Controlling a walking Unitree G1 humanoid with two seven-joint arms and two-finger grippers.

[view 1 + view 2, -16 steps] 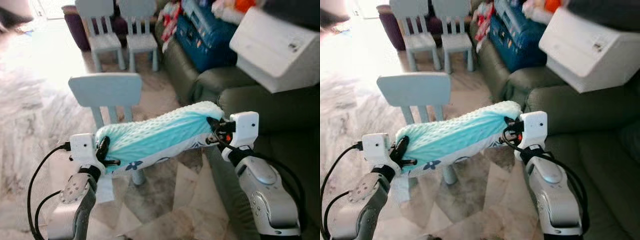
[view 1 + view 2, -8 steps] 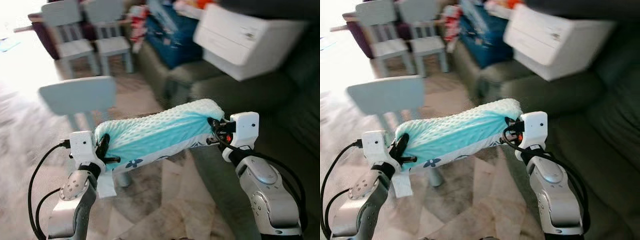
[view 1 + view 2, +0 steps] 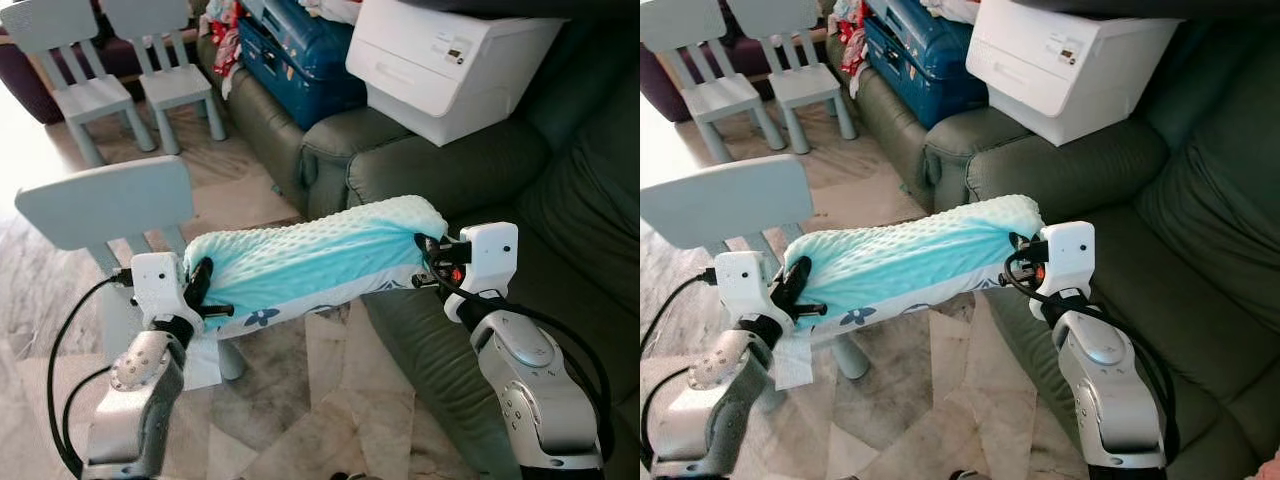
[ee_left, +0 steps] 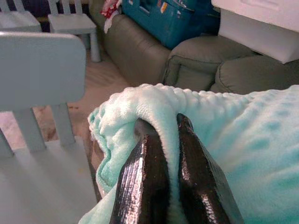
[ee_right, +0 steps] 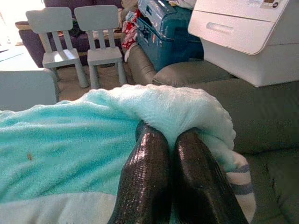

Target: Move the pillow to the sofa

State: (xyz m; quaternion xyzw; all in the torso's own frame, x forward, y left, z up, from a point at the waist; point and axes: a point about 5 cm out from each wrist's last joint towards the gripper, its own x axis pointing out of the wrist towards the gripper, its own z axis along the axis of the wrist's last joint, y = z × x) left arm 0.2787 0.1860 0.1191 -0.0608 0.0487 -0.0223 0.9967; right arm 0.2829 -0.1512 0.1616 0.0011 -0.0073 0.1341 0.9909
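On the right and far side of the scene stands the dark green leather sofa (image 3: 560, 230), its seat bare on the right, while its armrest (image 3: 440, 170) and the stretch beyond carry a white storage box and a blue suitcase (image 3: 300, 55). Nearer on the left, a pale blue child's chair (image 3: 105, 205) stands on the marble floor (image 3: 330, 400), with two more like it at the far left.

Between the arms, off the ground and just short of the sofa's front edge, hangs the turquoise pillow (image 3: 310, 260), its right end riding a little higher than its left. The left gripper (image 4: 161, 126) pinches a fold of the fleece at the near-left end, fingers pressed together on the fabric; the right gripper (image 5: 166, 135) is clamped the same way on the right end.

To do this carry well, I judge both pinches should hold evenly so the pillow does not sag or twist, and the pillow should travel right, over the bare seat cushion and clear of the armrest and storage box, and be lowered until the cushion bears it before either grip lets go.
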